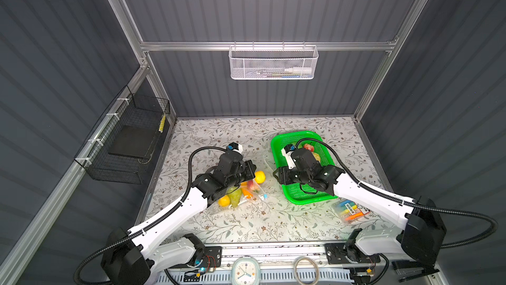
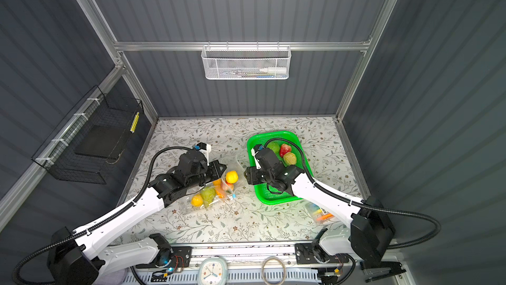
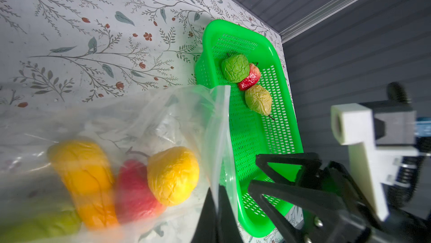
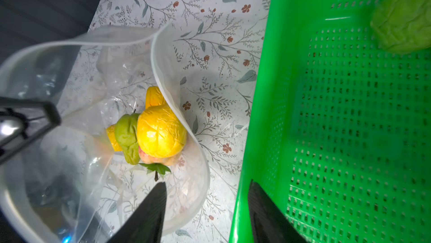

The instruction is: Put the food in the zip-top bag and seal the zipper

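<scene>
My left gripper [image 3: 216, 191] is clenched on the zipper [image 3: 218, 136] strip of the zip-top bag [image 3: 140, 118]. The rim is pinched between both pads and lifted, so the mouth gapes toward my other arm. My right gripper [image 4: 207, 183] is released and carries nothing. Its jaws stand apart, one tip over the bag's open lip and the other over the near wall of the green basket [image 4: 268, 104].

Just past the tip over the bag, inside the plastic, a yellow lemon [image 4: 161, 134] rests against a green gourd [image 4: 127, 134], with a reddish fruit [image 4: 151, 158] beneath. Farther from my right tips, at the basket's far end, three pieces touch in a row: tan lumpy ball [image 3: 257, 99], red strawberry [image 3: 250, 78], green lime [image 3: 235, 68].

I judge the step to be closing my right gripper on the bag's free lip. The ball lies closest, so I would take it next, jaws wide, closing across its middle without nudging its neighbours. My left should hold the rim high and not slacken. Sealing comes last; the blue slider [image 1: 265, 196] lies near my left gripper without touching it.
</scene>
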### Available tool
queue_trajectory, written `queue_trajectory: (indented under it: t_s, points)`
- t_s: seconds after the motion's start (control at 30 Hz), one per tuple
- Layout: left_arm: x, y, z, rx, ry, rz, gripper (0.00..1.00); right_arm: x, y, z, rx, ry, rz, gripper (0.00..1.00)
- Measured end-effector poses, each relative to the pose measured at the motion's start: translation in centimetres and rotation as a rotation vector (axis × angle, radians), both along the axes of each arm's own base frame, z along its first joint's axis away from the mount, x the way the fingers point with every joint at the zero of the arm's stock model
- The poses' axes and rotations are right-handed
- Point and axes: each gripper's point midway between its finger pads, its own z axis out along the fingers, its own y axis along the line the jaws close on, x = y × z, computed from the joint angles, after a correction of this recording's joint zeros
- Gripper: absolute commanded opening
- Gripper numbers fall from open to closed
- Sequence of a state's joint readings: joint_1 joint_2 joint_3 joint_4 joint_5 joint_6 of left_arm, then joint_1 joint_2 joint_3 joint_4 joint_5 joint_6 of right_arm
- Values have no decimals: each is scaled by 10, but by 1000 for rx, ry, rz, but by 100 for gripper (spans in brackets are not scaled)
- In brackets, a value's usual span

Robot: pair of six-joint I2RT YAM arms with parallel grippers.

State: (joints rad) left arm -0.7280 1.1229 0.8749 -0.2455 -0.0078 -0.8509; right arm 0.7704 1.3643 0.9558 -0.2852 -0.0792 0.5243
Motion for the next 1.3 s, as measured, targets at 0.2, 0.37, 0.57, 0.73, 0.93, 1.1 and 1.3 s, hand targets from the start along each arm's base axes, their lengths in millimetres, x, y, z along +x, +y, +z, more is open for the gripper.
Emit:
queue_trajectory:
  t_s: [0.2, 0.37, 0.57, 0.73, 0.93, 1.1, 1.3]
  points:
    - [-1, 2, 0, 4, 0, 4, 0, 0, 19, -20, 50, 79, 19, 42]
    - [-1, 4, 2, 6, -3, 10, 0, 0, 27, -25, 83, 115, 25, 28]
    - [-1, 5, 1, 11, -1, 14, 0, 0, 30, -25, 104, 131, 14, 0]
    - [-1, 7, 3, 12, -10, 23, 0, 0, 30, -16, 103, 116, 26, 0]
    - [0, 16, 20, 18, -61, 47, 0, 7, 37, 41, 161, 18, 56, 0]
    - [1, 24, 67, 0, -168, 63, 0, 12, 41, 107, 232, -103, 84, 0]
    - [-2, 39, 118, -25, -297, 93, 0, 12, 38, 163, 278, -215, 103, 0]
